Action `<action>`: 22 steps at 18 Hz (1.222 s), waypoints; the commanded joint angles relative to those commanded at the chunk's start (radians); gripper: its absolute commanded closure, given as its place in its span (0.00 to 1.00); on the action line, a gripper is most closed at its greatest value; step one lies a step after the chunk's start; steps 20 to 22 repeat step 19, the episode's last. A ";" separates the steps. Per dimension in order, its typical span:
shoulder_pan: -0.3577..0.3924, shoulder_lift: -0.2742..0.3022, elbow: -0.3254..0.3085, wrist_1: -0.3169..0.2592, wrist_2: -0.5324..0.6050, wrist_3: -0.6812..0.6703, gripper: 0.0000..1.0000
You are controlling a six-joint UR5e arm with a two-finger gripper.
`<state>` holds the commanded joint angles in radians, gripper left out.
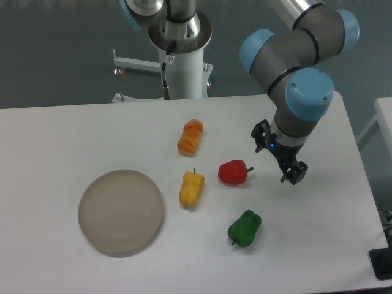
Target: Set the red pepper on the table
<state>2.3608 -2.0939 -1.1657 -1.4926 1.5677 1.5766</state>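
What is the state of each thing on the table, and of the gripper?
red pepper: lying on the table, free, stem toward the gripper
gripper: open, empty, just right of the red pepper
bread roll: lying on the table, untouched
yellow pepper: lying on the table, stem pointing away from the camera
green pepper: lying on the table, stem toward the camera
plate: flat on the table, empty

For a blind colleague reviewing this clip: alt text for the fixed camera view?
A red pepper lies on a white table, with the robot's empty open hand just right of it. A bread roll, yellow and green peppers and a round beige plate lie nearby.
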 joint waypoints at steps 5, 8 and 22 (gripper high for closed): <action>0.015 0.021 -0.035 0.028 -0.002 0.016 0.00; 0.015 0.031 -0.052 0.028 0.000 0.042 0.00; 0.017 0.034 -0.057 0.029 0.000 0.042 0.00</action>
